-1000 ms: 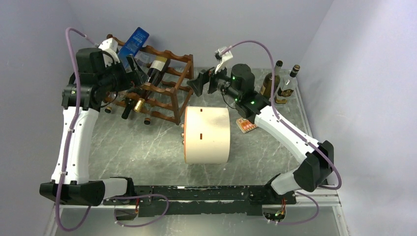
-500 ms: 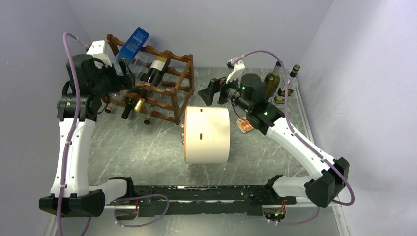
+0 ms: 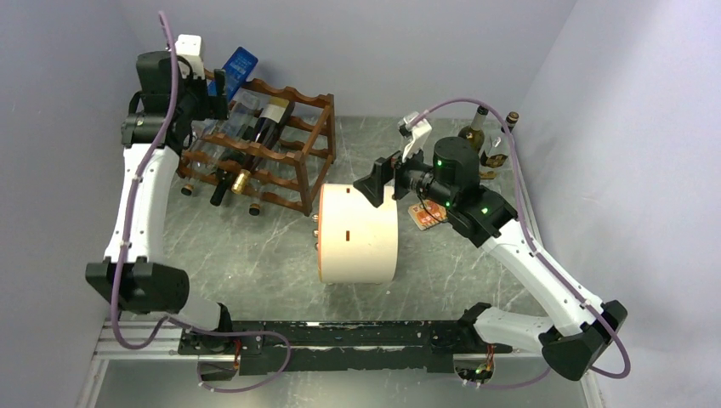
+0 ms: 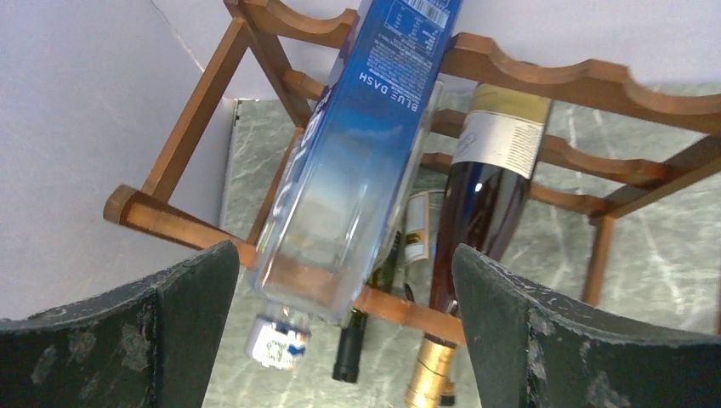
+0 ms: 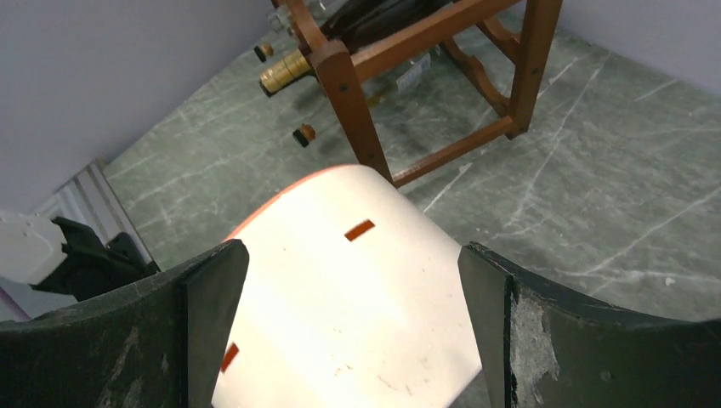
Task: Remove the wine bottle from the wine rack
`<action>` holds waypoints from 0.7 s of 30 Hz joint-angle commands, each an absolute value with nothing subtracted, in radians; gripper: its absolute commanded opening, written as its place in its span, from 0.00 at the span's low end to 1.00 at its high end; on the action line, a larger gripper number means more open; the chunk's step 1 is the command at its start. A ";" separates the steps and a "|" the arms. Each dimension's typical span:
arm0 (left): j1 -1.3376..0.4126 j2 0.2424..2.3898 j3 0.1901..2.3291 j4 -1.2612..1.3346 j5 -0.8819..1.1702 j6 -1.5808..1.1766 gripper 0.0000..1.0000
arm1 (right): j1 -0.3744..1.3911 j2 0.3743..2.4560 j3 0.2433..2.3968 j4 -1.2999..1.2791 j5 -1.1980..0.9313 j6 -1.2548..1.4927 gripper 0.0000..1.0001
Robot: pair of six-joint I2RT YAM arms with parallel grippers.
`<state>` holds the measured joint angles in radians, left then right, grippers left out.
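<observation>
Two finger pairs spread; bottle racked.
Dark wine bottle (image 4: 489, 195) lies on wine rack (image 4: 544, 72) top tier, far-left counter (image 3: 255, 246) corner, beside blue-labelled clear bottle (image 4: 366, 127); left fingers (image 4: 183, 297) hover by the clear bottle; right fingers (image 5: 204, 289) over cream cylinder (image 3: 357, 238).

bright even light, faint shadows, maybe slight blur
</observation>
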<state>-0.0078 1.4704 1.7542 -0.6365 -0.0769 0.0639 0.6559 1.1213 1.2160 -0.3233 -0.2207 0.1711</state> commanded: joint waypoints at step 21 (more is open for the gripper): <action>-0.080 1.730 1.824 -0.476 -0.225 0.435 0.98 | 0.657 1.159 1.085 -0.283 -0.312 0.133 1.00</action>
